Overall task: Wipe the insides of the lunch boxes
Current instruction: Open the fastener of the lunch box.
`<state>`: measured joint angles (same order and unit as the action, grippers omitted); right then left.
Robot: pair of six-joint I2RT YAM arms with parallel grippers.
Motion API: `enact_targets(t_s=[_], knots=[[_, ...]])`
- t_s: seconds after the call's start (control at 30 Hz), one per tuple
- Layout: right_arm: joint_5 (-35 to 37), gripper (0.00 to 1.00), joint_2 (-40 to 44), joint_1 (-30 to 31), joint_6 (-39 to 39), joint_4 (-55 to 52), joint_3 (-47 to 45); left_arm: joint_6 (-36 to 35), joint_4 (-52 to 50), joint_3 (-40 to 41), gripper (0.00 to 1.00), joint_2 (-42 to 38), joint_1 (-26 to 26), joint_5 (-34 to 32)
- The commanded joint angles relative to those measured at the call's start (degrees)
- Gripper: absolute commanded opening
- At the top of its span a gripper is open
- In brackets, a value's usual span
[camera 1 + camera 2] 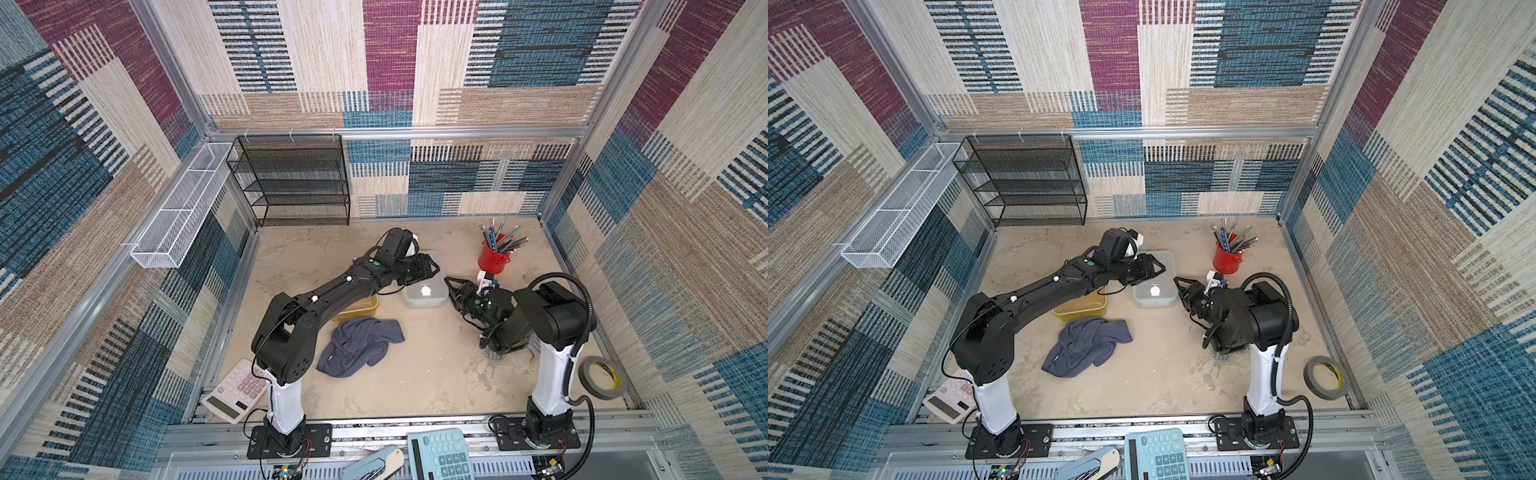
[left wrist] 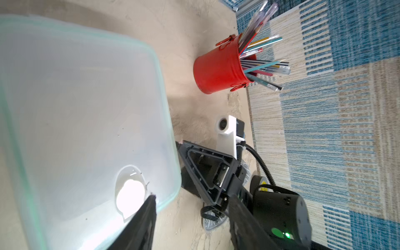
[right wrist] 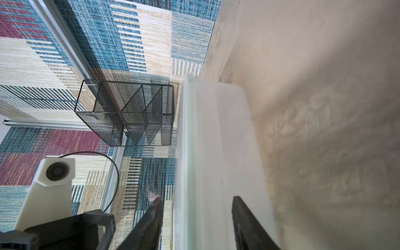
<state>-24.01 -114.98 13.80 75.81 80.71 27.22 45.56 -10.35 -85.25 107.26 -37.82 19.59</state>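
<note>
Lunch boxes: 2. One amber lunch box (image 1: 361,309), one frosted lunch box (image 1: 422,303).
Lid (image 1: 434,282): 1 in view, on the frosted one.
Cloth (image 1: 357,345), grey-blue: 1.
Red cup (image 1: 492,257): 1. The pencils (image 1: 503,239) in it are bunched too tightly to count.
Calculators: 2. One pale pink calculator (image 1: 235,392), one pale blue calculator (image 1: 442,455).
Tape roll (image 1: 584,374): 1.
Black mesh rack (image 1: 291,178): 1.
White wire basket (image 1: 183,208): 1.
Robot arms: 2, a left arm (image 1: 332,291) and a right arm (image 1: 557,316).
End effectors: 2, one per arm: left end effector (image 1: 435,267), right end effector (image 1: 449,284).
</note>
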Motion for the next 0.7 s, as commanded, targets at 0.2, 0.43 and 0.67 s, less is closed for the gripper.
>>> enact_targets(t_s=[0.2, 0.43, 0.67], knots=[[-0.6, 0.54, -0.92, 0.16, 1.09, 9.02, -0.42, -3.22, -3.15, 3.84, 0.57, 0.33, 2.62, -0.7], [-0.77, 0.52, -1.8, 0.28, 1.89, 10.6, 0.1, -4.64, -3.84, 4.57, 0.57, 2.96, 3.02, -0.83], [0.87, 0.51, -3.15, 1.28, 4.09, 13.67, 0.22, -2.53, -1.37, 6.44, 0.57, 4.34, 2.47, 0.89]])
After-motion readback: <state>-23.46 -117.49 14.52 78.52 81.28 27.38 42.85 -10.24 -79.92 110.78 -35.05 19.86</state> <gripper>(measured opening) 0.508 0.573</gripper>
